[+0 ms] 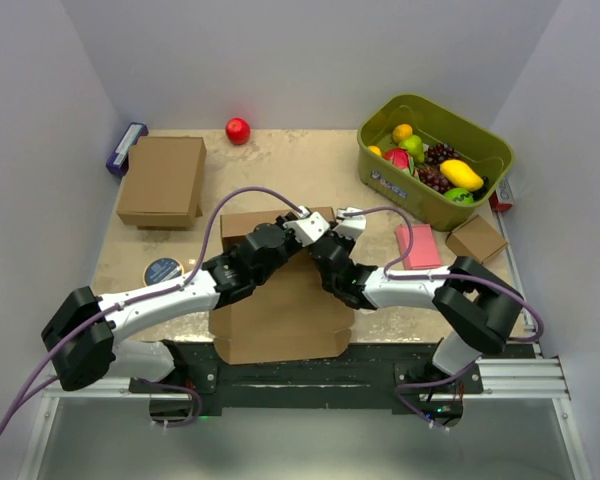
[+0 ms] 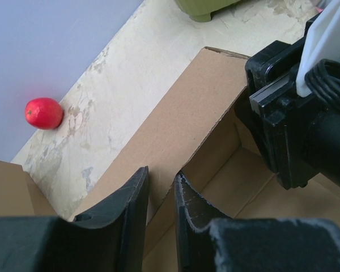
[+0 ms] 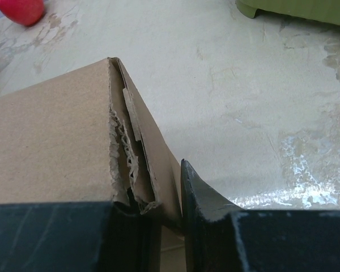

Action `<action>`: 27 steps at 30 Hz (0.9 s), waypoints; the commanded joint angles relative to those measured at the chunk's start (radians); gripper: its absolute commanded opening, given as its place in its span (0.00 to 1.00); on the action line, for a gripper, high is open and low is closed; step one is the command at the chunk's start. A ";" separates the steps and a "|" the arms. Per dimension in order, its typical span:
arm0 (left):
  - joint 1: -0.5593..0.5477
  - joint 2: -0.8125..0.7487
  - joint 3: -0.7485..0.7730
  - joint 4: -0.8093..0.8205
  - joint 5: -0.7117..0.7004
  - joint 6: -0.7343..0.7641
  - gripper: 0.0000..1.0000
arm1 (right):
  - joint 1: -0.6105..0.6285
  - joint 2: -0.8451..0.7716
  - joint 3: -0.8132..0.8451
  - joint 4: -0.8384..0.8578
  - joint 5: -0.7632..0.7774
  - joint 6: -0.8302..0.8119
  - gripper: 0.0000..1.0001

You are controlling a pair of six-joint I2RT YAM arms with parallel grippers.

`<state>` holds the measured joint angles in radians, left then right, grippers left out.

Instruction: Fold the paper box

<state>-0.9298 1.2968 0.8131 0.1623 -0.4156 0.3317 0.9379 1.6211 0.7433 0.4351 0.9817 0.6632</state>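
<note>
From above, the paper box [image 1: 280, 320] lies near the tabletop's [image 1: 150, 240] front edge; at the left wrist, the left gripper [image 2: 161, 175] straddles its raised far wall, grip unclear; at the right wrist, the right gripper [image 3: 161, 192] clamps that wall's frayed corner, probably holding it upright.

Bright, even light from above; soft, faint shadows. Pale glare on the desk [image 3: 306, 170] at 4 o'clock in right wrist view. Soft focus at 6 o'clock.

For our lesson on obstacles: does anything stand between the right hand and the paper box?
Nothing visible does. The right hand grips the paper box directly, at a corner of its raised wall.
</note>
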 commanded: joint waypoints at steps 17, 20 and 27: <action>0.008 0.039 0.038 -0.225 -0.066 -0.102 0.07 | -0.050 -0.147 -0.234 0.105 -0.083 -0.043 0.55; 0.008 0.036 0.038 -0.227 -0.060 -0.105 0.07 | -0.050 -0.116 -0.237 0.146 -0.092 -0.057 0.58; 0.008 0.032 0.037 -0.230 -0.048 -0.108 0.07 | -0.050 -0.046 -0.231 0.252 -0.090 -0.106 0.59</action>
<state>-0.9375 1.3235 0.8604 0.0708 -0.4381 0.2802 0.9001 1.5429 0.5232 0.6048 0.8452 0.6029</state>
